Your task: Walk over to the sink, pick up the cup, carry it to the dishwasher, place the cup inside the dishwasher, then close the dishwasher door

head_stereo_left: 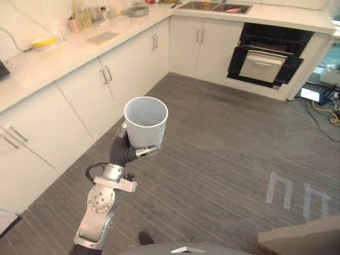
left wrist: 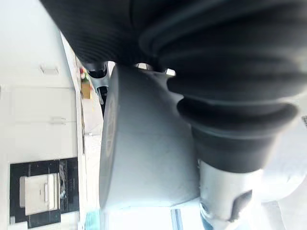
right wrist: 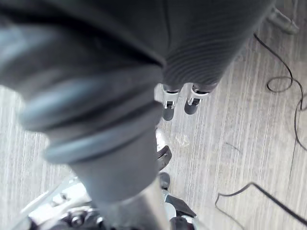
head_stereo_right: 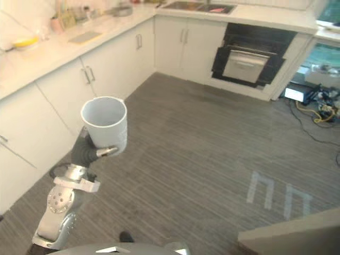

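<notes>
A grey striped floor (head_stereo_left: 223,143) lies wide open between the L-shaped white worktop (head_stereo_left: 64,53) and, at the far wall, the dishwasher (head_stereo_left: 268,58), door down, just beside the sink (head_stereo_left: 215,6) corner. The left hand (head_stereo_left: 125,151) grips the upright grey cup (head_stereo_left: 146,123) above the floor. The right hand (right wrist: 168,112) hangs relaxed, holding nothing. Pale angular marks (head_stereo_left: 297,194) on the floor spell no legible word

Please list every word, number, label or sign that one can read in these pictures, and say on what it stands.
None can be read.
The cup in the left robot hand shows a plain wall.
The pale shapes on the floor form no sure letters.
Any print on the items on the counter is too small.
</notes>
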Controlling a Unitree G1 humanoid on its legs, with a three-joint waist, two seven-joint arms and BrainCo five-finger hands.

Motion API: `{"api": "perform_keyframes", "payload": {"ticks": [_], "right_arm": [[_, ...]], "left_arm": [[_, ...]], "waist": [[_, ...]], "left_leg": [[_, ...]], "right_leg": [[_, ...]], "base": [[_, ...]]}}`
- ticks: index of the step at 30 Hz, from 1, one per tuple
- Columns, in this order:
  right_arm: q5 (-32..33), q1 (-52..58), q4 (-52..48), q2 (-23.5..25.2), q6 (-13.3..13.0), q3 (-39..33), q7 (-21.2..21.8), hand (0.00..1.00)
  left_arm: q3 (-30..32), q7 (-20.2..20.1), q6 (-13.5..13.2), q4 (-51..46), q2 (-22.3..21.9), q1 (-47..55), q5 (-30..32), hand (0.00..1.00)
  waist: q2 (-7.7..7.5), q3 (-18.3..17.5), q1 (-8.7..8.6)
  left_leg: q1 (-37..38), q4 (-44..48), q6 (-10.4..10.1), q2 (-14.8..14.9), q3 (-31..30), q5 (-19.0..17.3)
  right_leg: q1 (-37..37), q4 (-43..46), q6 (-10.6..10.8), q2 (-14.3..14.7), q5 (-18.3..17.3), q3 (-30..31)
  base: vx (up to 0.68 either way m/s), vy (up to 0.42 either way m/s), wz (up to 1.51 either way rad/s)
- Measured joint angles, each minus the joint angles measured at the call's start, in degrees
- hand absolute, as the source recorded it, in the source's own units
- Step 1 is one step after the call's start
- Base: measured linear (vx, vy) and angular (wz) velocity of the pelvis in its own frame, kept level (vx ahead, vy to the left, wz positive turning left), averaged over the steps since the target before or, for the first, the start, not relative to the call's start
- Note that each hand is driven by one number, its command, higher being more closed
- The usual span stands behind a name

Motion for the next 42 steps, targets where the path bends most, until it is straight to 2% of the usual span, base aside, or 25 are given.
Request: {"api": "perform_keyframes", "payload": {"ticks": [7,8,12,15,17,19,20,22,23,24,25,26,29,30,42], "right_arm": [[1.44,0.69,0.43,2.12,0.02,-2.92,-1.4,0.0],[0.77,1.87,0.73,4.43,-0.54,-6.43,-1.11,0.0],[0.76,1.79,0.7,4.06,-0.54,-6.37,-1.11,0.0],[0.76,1.62,0.56,3.18,-0.73,-4.01,-0.93,0.0],[0.76,1.34,0.53,2.36,-1.59,-2.35,-0.8,0.0],[0.77,1.23,0.52,1.93,-2.08,-1.34,-0.52,0.0],[0.75,1.26,0.64,1.98,-3.13,-0.51,0.13,0.0],[0.77,1.28,0.83,1.89,-4.26,0.24,0.56,0.0],[0.77,1.12,1.38,1.42,-5.16,0.69,0.91,0.0],[0.77,0.96,1.72,1.08,-5.44,1.47,1.33,0.0],[0.75,0.31,2.94,0.43,-5.83,2.56,1.72,0.0],[0.46,0.04,3.2,0.24,-5.9,2.56,1.93,0.0],[-0.21,-0.58,3.7,-0.63,-5.79,4.88,1.67,0.0],[-0.22,-0.6,3.94,-0.57,-5.77,4.93,1.45,0.0],[-2.04,-2.1,5.45,-0.54,-4.98,7.12,0.67,0.0]], "left_arm": [[-0.09,-0.44,-0.12,0.34,0.18,-2.05,-0.02,1.0],[-1.98,-0.98,-0.23,3.85,0.49,-2.79,-2.16,1.0],[-2.02,-1.0,-0.23,3.85,0.37,-2.78,-2.16,1.0],[-1.4,-0.97,-0.37,3.84,-0.14,-2.65,-2.28,1.0],[0.27,-0.61,-0.62,3.82,-0.75,-2.46,-3.51,1.0],[1.66,0.25,-0.65,3.83,-1.9,-2.02,-4.82,1.0],[2.36,1.17,-0.65,4.01,-2.45,-1.75,-5.95,1.0],[2.67,2.09,-0.65,4.07,-3.41,-1.39,-7.0,1.0],[2.83,2.8,-0.66,4.1,-4.22,-1.42,-7.99,1.0],[2.91,2.99,-0.67,4.09,-4.53,-1.47,-8.59,1.0],[2.63,3.43,-0.7,4.19,-4.86,-1.53,-9.9,1.0],[2.08,3.81,-0.69,4.4,-4.45,-1.08,-10.77,1.0],[2.28,3.87,-0.69,5.41,-2.78,0.92,-11.32,1.0],[2.24,3.78,-0.67,5.98,-2.32,0.95,-11.33,1.0],[2.04,0.08,-0.38,8.62,-1.07,2.16,-14.67,1.0]], "waist": [[-0.39,-0.23,-1.23],[-1.97,-1.62,-1.56],[-2.05,-1.18,-1.82],[-1.66,-0.99,-1.29],[-1.21,-0.39,-0.16],[-1.2,0.24,0.51],[-1.0,0.51,0.5],[-0.62,0.79,0.83],[-0.08,1.11,1.72],[0.33,1.32,2.17],[0.66,1.57,2.68],[0.96,1.87,2.77],[0.39,2.17,5.44],[0.27,2.15,5.63],[-0.17,1.56,5.79]], "left_leg": [[0.84,-0.02,1.04,-0.27,3.08,-0.74],[4.85,-0.03,-1.4,-0.98,2.13,-5.63],[4.9,0.01,-1.42,-0.99,2.2,-5.26],[3.71,0.04,-1.64,-1.27,0.88,-5.26],[1.86,0.06,-3.05,-2.44,-4.71,-5.89],[0.15,0.06,-3.05,-3.32,-9.63,-5.89],[-0.8,0.1,-3.02,-4.0,-13.48,-5.9],[-0.99,0.42,-3.03,-4.64,-16.47,-5.85],[-0.97,0.4,-3.4,-5.04,-18.39,-5.12],[-1.02,0.35,-3.14,-5.3,-20.21,-4.11],[-0.81,0.05,-1.32,-5.9,-22.62,-3.3],[-0.23,0.07,-0.9,-5.81,-23.64,-3.1],[1.99,0.05,-0.56,-5.01,-23.51,-3.48],[2.18,0.04,-0.6,-4.86,-23.51,-3.51],[3.29,0.01,-1.52,-2.77,-22.2,-3.69]], "right_leg": [[-0.62,-0.32,-0.34,0.42,0.69,4.43],[-0.18,-1.47,0.73,2.39,4.58,6.05],[-0.29,-2.0,0.68,2.42,4.84,6.46],[-1.19,-3.12,0.46,2.06,5.32,4.89],[-2.75,-3.39,-0.05,0.73,5.65,0.97],[-3.95,-3.51,-0.18,-0.08,5.7,-2.5],[-3.92,-3.97,-0.39,-0.8,5.76,-6.15],[-3.61,-3.87,-0.58,-1.6,5.9,-9.12],[-3.04,-3.77,-0.67,-2.0,6.21,-10.66],[-2.7,-3.56,-0.4,-2.15,6.39,-11.28],[-1.87,-2.71,1.39,-2.55,6.84,-12.76],[-0.53,-2.6,1.84,-2.54,6.29,-13.8],[1.85,-3.94,1.54,-1.46,6.07,-13.83],[2.11,-4.19,1.55,-1.3,6.06,-13.84],[3.96,-7.58,0.61,1.21,6.9,-12.74]], "base": [[-0.04,0.053,-0.23],[-0.04,0.019,-0.09],[-0.05,0.001,-0.03],[-0.04,0.029,-0.13],[-0.03,0.055,-0.22],[0.0,0.038,-0.06],[0.04,0.028,0.23],[0.08,0.005,0.31],[0.09,-0.003,0.23],[0.13,-0.013,0.37],[0.15,-0.03,0.65],[0.15,-0.048,0.62],[0.12,-0.098,0.05],[0.12,-0.125,-0.07],[0.02,-0.056,-0.09]]}}
